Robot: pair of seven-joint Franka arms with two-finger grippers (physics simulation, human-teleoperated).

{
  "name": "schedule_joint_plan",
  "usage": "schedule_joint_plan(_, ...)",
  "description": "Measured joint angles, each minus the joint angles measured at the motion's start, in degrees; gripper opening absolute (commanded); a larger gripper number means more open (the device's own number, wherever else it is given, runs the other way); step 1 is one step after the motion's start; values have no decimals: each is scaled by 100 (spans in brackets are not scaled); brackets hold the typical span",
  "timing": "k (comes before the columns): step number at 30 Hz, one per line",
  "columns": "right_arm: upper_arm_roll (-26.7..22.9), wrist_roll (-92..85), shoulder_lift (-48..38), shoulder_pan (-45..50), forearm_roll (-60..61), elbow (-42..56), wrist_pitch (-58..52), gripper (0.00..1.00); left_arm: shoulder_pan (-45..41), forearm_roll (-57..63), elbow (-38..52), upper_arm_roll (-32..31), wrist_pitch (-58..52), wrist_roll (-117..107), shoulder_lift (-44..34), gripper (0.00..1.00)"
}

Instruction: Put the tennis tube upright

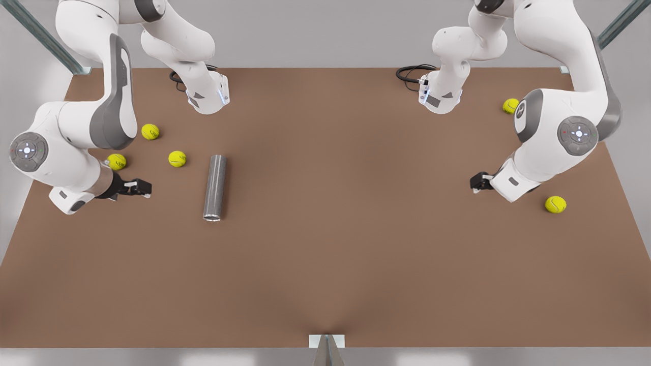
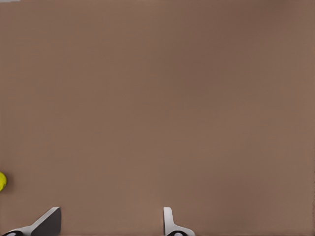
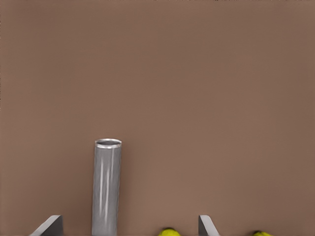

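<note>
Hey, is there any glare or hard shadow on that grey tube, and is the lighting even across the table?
Front view: tennis tube carries a pale streak along its length, hardly any shadow; table evenly lit, darker near the middle. Right wrist view: tube shows bright vertical streaks between the open right gripper.

Two glossy white arms with grey joint panels and round button discs — black cables (image 1: 413,76) looped at their bases, upper frame.
</note>
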Motion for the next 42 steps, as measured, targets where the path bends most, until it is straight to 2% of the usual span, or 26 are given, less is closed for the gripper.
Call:
schedule_joint_plan(8,23,14,-24,33,0,-137,-43,100,13,13,-41,-34,-88,-86,-67,99)
schedule_joint_plan(11,706,569,-701,91,43,-1488,572,100,7,19,-29,-52,-213,-158,-139,99)
schedule_joint_plan(13,1218,981,-727,103,52,-1773,687,100,-75,3,-35,-53,-144,-159,-107,99)
schedule_joint_plan(15,1341,983,-643,133,53,-2180,1112,100,-64,-7,-60,-127,-298,-166,-113,99)
schedule_joint_plan(16,1359,983,-627,13,57,-2469,1426,100,-21,-11,-17,-234,-757,-159,-277,99)
schedule_joint_plan(17,1360,975,-496,-89,66,-2806,1816,100,2,-45,-18,-323,-1141,-186,-626,99)
schedule_joint_plan(18,1358,967,-311,-244,77,-3320,2464,100,-78,-96,-37,-296,-1196,-251,-590,99)
schedule_joint_plan(19,1368,966,-273,-382,79,-3739,3012,100,-38,-119,-25,-286,-1111,-296,-518,99)
schedule_joint_plan(22,1370,948,-144,-621,86,-4140,3623,100,457,-165,-33,-262,-782,-334,-336,99)
schedule_joint_plan(26,1501,990,-470,-625,184,-5233,5044,100,397,-193,-50,-281,-721,-443,-342,99)
schedule_joint_plan(31,1569,1001,-278,-551,641,-5523,5684,100,371,-258,40,-324,-362,-531,-192,99)
schedule_joint_plan(36,1591,909,-216,-639,641,-5585,5762,100,249,-428,199,-352,-713,-541,-10,99)
schedule_joint_plan(39,1582,900,-186,-696,633,-5627,5789,100,285,-471,197,-348,-323,-536,254,99)
schedule_joint_plan(42,1573,904,-13,-693,625,-5610,5829,100,304,-491,176,-351,-396,-536,206,99)
